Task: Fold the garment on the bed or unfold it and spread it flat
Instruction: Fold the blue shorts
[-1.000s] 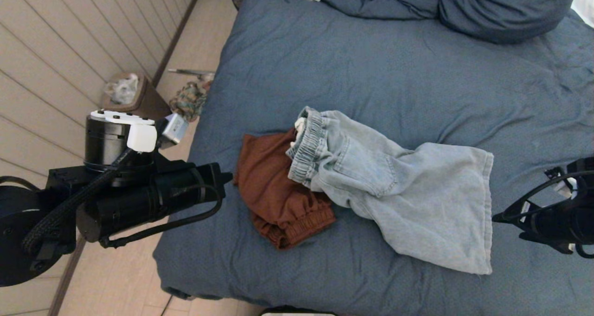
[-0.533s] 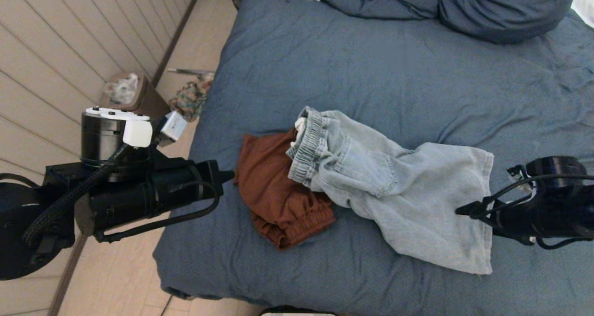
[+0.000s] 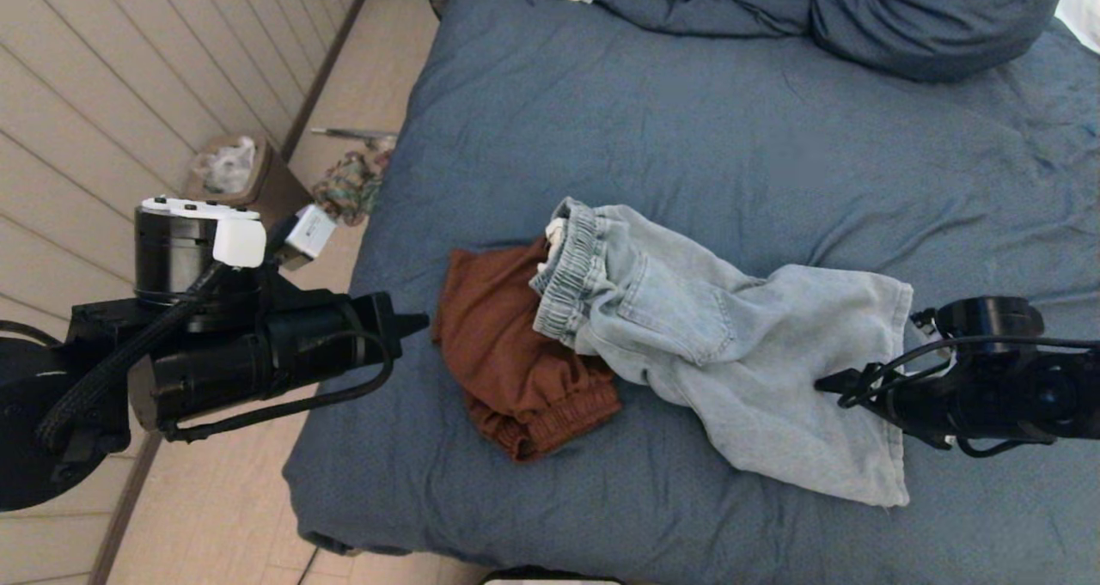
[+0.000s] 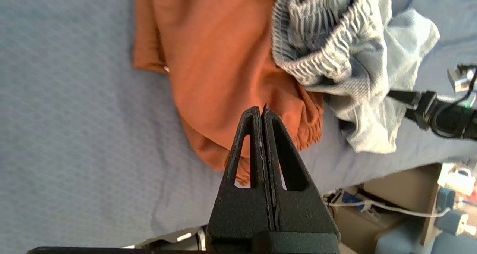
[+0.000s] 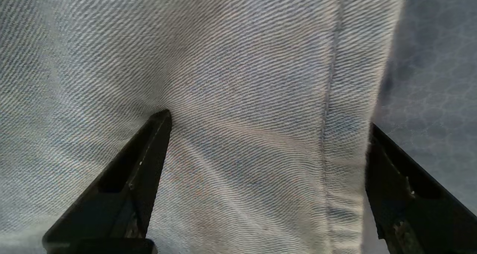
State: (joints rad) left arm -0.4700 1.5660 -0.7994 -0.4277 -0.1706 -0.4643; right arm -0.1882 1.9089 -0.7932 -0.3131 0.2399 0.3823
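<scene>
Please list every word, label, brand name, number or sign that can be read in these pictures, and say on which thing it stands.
No text can be read in any view.
The small white tag at the waistband of the light denim trousers: too small to read.
The rust-coloured shorts and the blue bed: no print visible.

Even, soft indoor light; mild blur at the wrist views' edges.

Pale twill denim jeans (image 3: 739, 353), rust cloth shorts (image 3: 507, 353), wrinkled matt bed (image 3: 687, 138) cover, matt black plastic right pincer (image 5: 266, 142).
</scene>
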